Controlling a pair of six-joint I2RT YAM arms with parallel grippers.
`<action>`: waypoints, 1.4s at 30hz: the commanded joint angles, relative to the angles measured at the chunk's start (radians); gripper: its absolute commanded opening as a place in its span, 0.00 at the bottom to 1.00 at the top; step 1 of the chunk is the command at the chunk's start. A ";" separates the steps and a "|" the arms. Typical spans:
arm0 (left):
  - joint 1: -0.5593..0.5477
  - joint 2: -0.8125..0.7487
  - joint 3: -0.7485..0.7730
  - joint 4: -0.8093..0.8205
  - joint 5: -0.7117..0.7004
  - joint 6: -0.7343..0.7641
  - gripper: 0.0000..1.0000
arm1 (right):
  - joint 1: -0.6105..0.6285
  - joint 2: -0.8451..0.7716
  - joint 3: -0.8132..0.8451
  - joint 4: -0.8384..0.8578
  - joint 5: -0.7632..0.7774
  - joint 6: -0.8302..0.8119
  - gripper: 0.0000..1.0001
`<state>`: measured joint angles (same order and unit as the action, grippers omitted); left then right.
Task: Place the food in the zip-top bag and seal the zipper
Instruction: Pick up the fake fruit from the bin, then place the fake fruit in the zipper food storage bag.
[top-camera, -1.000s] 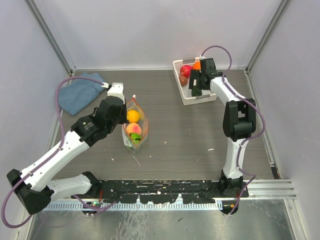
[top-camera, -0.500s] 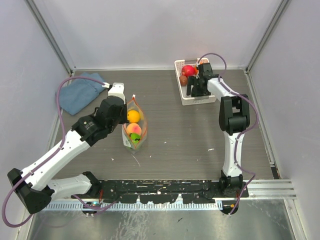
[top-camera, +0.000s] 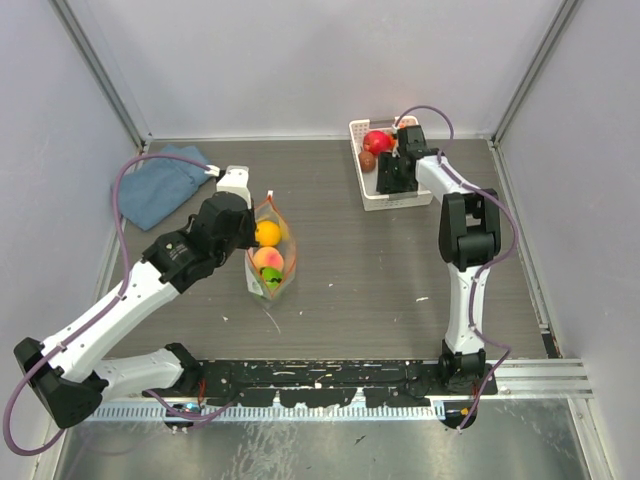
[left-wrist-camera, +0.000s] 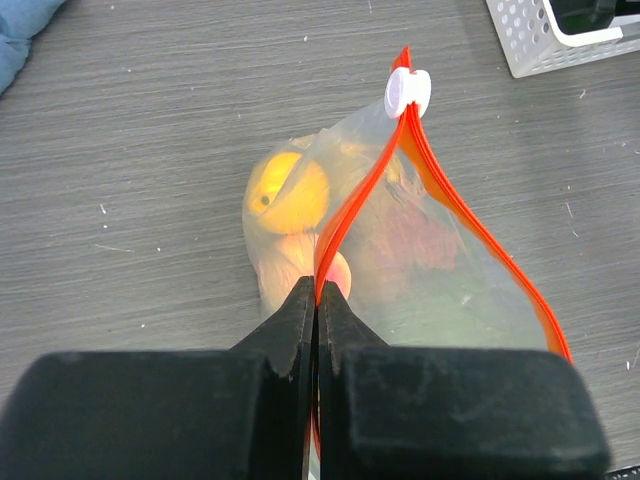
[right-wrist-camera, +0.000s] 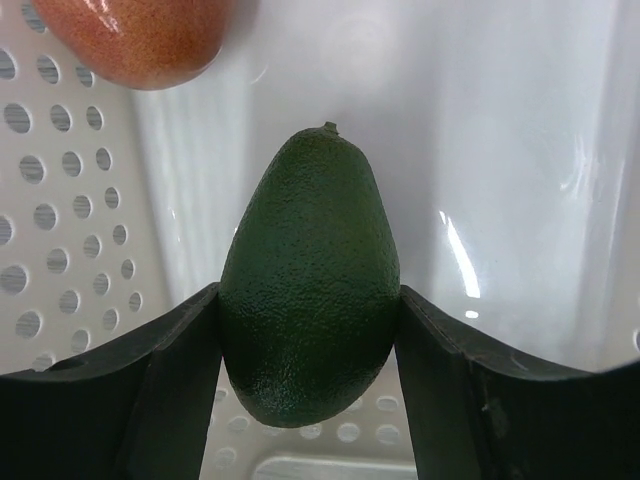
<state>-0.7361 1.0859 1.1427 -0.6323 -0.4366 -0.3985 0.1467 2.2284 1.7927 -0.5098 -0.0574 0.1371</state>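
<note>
The clear zip-top bag (top-camera: 272, 265) stands open on the table, holding a yellow-orange fruit (top-camera: 265, 232), a peach (top-camera: 267, 258) and something green at the bottom. My left gripper (top-camera: 248, 235) is shut on the red-orange zipper strip (left-wrist-camera: 365, 185) on the left side of the bag's mouth; the white slider (left-wrist-camera: 407, 92) sits at the far end. My right gripper (top-camera: 392, 175) is down in the white basket (top-camera: 400, 200). Its fingers press both sides of a dark green fruit (right-wrist-camera: 310, 280). A red fruit (top-camera: 377, 141) and a small brown fruit (top-camera: 367, 160) lie in the basket's far-left part.
A folded blue cloth (top-camera: 160, 185) lies at the back left. The basket's perforated wall (right-wrist-camera: 60, 200) is close on the right gripper's left. A reddish fruit (right-wrist-camera: 140, 35) lies just beyond the green one. Walls enclose the table on three sides.
My right gripper has moved from above the basket's rim down into the basket, round the green fruit. The orange fruit seen earlier at the basket's back is now partly hidden. The left arm and bag have not moved.
</note>
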 joint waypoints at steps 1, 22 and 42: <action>0.005 -0.032 0.012 0.064 0.019 0.009 0.00 | 0.000 -0.152 -0.015 0.030 -0.002 0.008 0.45; 0.006 -0.046 0.014 0.050 0.030 -0.017 0.00 | 0.160 -0.679 -0.375 0.130 0.019 0.098 0.40; 0.005 -0.060 0.000 0.066 0.029 -0.033 0.00 | 0.623 -1.067 -0.648 0.374 0.066 0.239 0.40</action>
<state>-0.7345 1.0542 1.1389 -0.6323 -0.4065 -0.4187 0.6933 1.2179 1.1618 -0.2832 -0.0010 0.3538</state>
